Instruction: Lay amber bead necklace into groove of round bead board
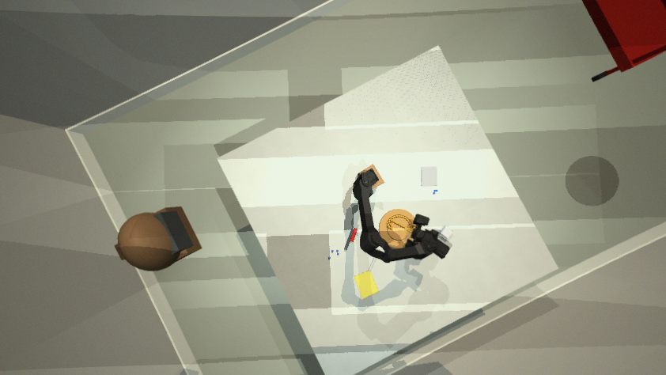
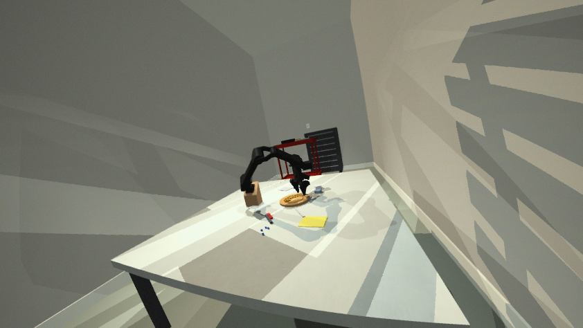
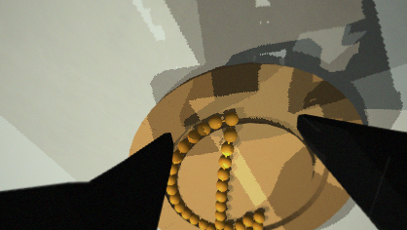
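Note:
The round wooden bead board (image 1: 385, 237) (image 2: 300, 203) (image 3: 273, 93) lies flat under my gripper. The amber bead necklace (image 1: 390, 223) (image 3: 222, 186) lies on it. In the wrist view, one run of beads curves along the left part of the ring groove. Another run cuts nearly straight across the inner disc, and beads bunch at the bottom edge of the view. The groove's right part shows no beads. My gripper (image 1: 413, 235) (image 2: 301, 192) (image 3: 233, 130) is open above the board, fingers either side of the upper beads, holding nothing. The necklace's lowest part is cut off.
A yellow square (image 1: 366, 284) (image 2: 312, 221) and a red-and-grey tool (image 1: 353, 234) (image 2: 269, 216) lie near the board. Small blue pieces (image 1: 337, 252) (image 2: 266, 228) lie beyond the tool. A pale grey square (image 1: 429, 176) and a white object (image 1: 445, 232) are also on the table.

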`<state>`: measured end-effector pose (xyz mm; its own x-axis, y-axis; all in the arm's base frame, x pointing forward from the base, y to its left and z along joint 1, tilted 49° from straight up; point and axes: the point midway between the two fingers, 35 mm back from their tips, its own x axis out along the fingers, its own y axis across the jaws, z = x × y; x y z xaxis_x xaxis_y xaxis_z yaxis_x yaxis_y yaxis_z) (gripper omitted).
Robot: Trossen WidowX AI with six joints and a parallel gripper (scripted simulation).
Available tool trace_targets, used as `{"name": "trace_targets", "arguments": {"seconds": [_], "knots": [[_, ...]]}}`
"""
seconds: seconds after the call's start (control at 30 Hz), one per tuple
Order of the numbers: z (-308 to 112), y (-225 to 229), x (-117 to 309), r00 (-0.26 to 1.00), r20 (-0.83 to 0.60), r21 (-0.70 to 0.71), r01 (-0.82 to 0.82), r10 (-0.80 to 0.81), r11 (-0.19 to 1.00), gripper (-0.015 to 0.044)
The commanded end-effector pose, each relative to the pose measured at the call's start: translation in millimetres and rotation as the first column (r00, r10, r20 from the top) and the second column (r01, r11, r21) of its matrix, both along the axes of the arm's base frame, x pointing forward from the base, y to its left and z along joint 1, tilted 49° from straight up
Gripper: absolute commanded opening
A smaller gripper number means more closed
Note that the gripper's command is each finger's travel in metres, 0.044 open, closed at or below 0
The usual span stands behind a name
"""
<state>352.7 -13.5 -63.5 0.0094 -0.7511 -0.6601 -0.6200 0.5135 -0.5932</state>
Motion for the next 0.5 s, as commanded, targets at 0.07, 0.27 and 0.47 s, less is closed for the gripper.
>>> {"name": "trace_targets", "arguments": {"seconds": [0.07,0.27,0.47], "knots": [[21,20,-8,0.967,-0.184,0.018,-0.173,0.174,0.985,0.0256],[22,21,-8,0.965,-0.191,0.019,-0.18,0.18,0.983,0.012],[11,8,-8,0.965,-0.192,0.019,-0.18,0.18,0.983,0.012]]}}
